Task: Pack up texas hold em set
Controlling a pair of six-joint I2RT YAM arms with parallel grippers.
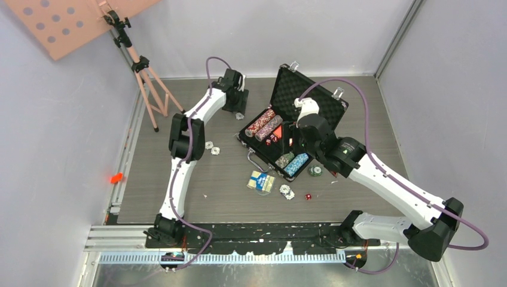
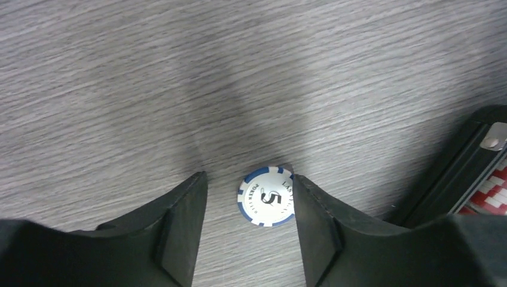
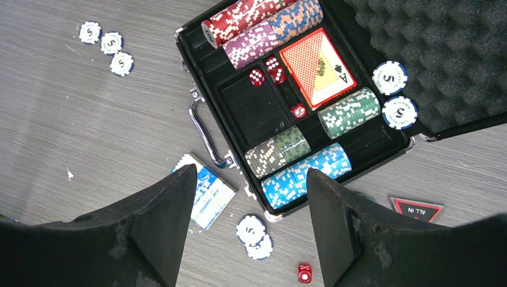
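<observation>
White-blue chip [image 2: 267,196] lies flat between parted jaws of left gripper [image 2: 249,179], unclamped; briefcase [image 2: 460,170] at 3 o'clock; right gripper [image 3: 251,172] spread, empty.

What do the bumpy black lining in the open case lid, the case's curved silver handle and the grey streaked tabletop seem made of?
Bumpy black lining: likely soft foam, matte, judging by its egg-crate dimples. Curved silver handle: probably metal, glossy with bright glints, though plated plastic is possible. Grey streaked tabletop: wood or wood-look laminate, matte, with fine grain lines.
</observation>
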